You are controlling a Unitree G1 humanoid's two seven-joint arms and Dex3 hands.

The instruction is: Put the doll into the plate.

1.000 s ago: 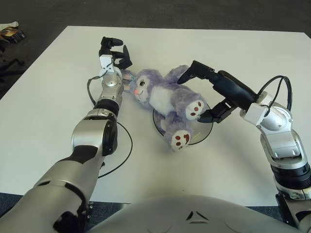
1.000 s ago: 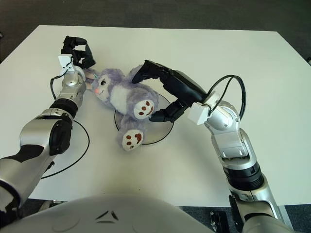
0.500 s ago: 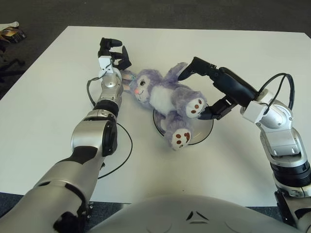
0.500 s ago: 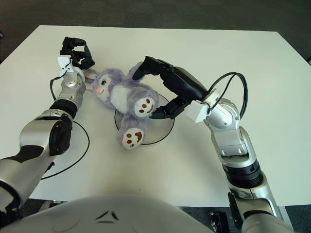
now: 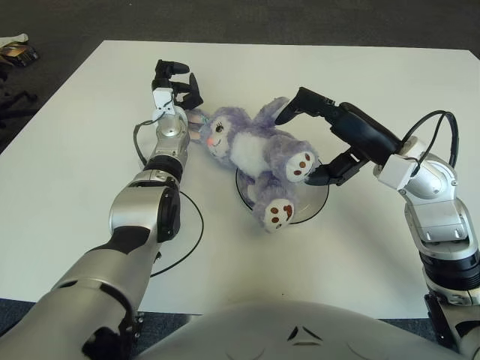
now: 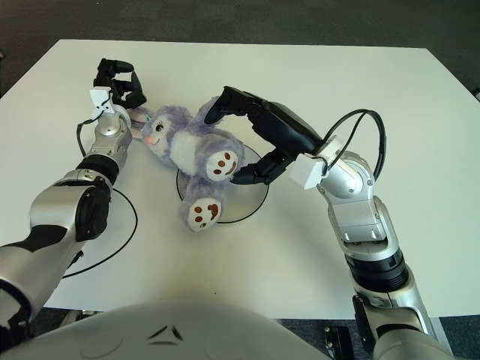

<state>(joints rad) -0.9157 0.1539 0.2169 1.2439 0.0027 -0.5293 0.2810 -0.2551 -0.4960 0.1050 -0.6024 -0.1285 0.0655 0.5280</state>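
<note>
My right robot hand (image 5: 319, 142) stays spread around the doll (image 5: 255, 154), which overhangs the plate (image 5: 315, 201)'s left rim; left robot hand (image 5: 176, 82) curled, empty.

White table (image 5: 67, 172), probably dark carpet (image 5: 300, 22).

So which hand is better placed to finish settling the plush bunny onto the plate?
The right hand: its fingers are spread around the plush bunny, right over the plate. The left hand sits beyond the bunny's head, by its ears and off the plate, so it probably helps less.
</note>
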